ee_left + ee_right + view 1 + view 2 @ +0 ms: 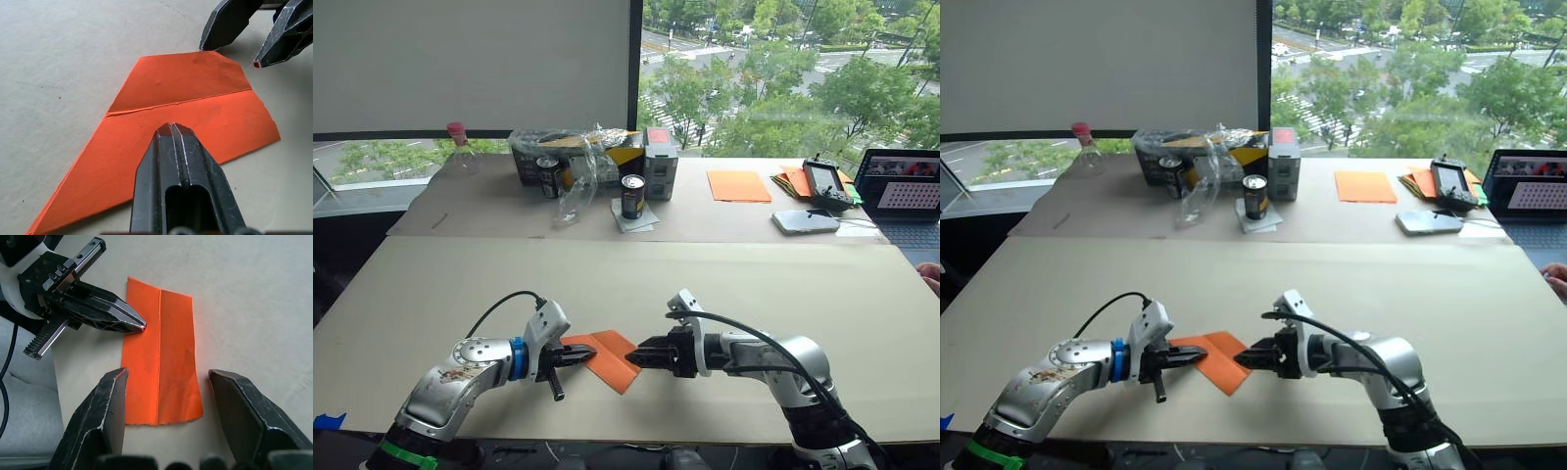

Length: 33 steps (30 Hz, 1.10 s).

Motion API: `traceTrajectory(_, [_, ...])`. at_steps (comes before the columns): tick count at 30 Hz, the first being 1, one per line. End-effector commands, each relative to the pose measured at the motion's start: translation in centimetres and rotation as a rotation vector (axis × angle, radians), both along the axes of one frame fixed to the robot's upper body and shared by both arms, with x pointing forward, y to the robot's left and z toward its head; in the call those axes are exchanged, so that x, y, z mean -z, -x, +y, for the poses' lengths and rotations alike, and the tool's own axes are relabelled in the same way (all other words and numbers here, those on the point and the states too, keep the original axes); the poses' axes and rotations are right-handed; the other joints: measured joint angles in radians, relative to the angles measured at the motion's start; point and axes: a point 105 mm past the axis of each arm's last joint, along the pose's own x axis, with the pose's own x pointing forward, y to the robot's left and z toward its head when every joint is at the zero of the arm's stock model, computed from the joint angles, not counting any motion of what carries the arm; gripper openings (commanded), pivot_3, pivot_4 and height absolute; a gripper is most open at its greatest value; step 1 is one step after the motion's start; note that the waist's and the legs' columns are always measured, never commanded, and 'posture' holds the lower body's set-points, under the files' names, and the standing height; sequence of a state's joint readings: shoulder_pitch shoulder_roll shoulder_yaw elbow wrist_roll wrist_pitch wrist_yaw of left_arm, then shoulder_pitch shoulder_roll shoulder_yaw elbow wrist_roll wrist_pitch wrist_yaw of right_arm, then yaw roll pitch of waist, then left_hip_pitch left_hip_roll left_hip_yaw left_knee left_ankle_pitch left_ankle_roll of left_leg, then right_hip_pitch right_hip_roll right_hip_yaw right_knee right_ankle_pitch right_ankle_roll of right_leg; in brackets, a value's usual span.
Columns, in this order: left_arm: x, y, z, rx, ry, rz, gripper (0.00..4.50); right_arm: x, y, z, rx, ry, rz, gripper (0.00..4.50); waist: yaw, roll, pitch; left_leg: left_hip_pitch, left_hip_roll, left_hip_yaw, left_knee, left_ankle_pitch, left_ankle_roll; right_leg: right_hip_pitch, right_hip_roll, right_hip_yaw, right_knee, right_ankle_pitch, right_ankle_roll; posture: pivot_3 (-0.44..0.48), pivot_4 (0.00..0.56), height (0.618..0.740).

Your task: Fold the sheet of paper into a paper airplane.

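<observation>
The paper airplane [161, 352] lies flat on the near part of the table [705, 284], between the 2 grippers. It is a folded orange wedge with 1 long crease down its middle and a sharp tip toward the left arm.

The left gripper [139, 325] has its fingers pressed together, and their joined tip rests on the paper close to the crease, pinning it to the table. It probably only presses down and does not pinch a layer, though contact is hard to confirm from the head views. The right gripper [168, 382] is partly open, 1 finger on each side of the wedge's broad end, holding nothing.

The paper looks very light and thin. It is stiffer along the crease, where layers stack, and floppy at the single-layer edges. On the smooth table it will likely slide at a nudge, so 1 gripper should keep pinning it. The best hold is a free long edge or a corner of the broad end, lifted just enough to slip a finger beneath. Hard squeezing away from the crease risks stray wrinkles or a tear.
</observation>
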<state>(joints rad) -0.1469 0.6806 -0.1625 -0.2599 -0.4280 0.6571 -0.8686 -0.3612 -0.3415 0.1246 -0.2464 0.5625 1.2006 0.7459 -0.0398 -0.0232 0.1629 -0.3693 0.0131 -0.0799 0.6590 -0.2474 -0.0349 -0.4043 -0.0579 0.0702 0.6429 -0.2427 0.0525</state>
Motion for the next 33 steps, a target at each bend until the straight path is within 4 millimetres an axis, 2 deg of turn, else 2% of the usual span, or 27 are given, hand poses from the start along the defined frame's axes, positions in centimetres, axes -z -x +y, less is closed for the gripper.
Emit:
traceTrajectory(1, [2.2, 0.8, 0.3, -0.011, -0.046, 0.084, 0.00, -0.8, 0.5, 0.1, -0.043, -0.040, 0.002, 2.91, 0.000, 0.000, 0.000, 0.000, 0.000, 0.000, 0.000, 0.000, 0.000, 0.000, 0.000, 0.000, 0.000, 0.000, 0.000, 0.000, 0.150, 0.732])
traceTrajectory(16, [2.3, 0.8, 0.1, -0.002, -0.047, 0.088, 0.00, -1.3, 2.1, 0.1, -0.109, -0.105, 0.068, 2.91, 0.001, 0.000, 0.000, 0.000, 0.000, 0.000, 0.000, 0.000, 0.000, 0.000, 0.000, 0.000, -0.001, 0.000, 0.001, 0.000, 0.150, 0.732])
traceTrajectory(24, [2.2, 0.7, 0.1, 0.000, -0.050, 0.086, 0.00, -0.9, 1.6, 0.6, -0.069, -0.120, 0.070, 2.91, 0.000, 0.000, 0.000, -0.001, 0.000, 0.000, 0.000, 0.000, 0.000, 0.000, 0.000, 0.000, -0.001, -0.001, 0.001, 0.000, 0.150, 0.732])
traceTrajectory(27, [2.1, 0.6, 0.1, -0.002, -0.051, 0.084, 0.00, -0.7, 1.0, 0.5, -0.036, -0.110, 0.058, 2.08, 0.000, 0.000, 0.000, -0.001, 0.000, 0.000, 0.000, 0.000, 0.000, 0.000, 0.000, 0.000, -0.002, -0.001, 0.001, 0.000, 0.150, 0.732])
traceTrajectory(33, [2.0, 0.6, 0.1, 0.006, -0.051, 0.085, 0.00, -0.6, 0.1, 0.1, 0.026, -0.103, 0.036, 0.06, -0.001, 0.000, 0.000, -0.001, 0.000, 0.000, 0.000, 0.000, 0.000, 0.000, 0.000, 0.000, -0.002, -0.001, 0.001, 0.000, 0.150, 0.732])
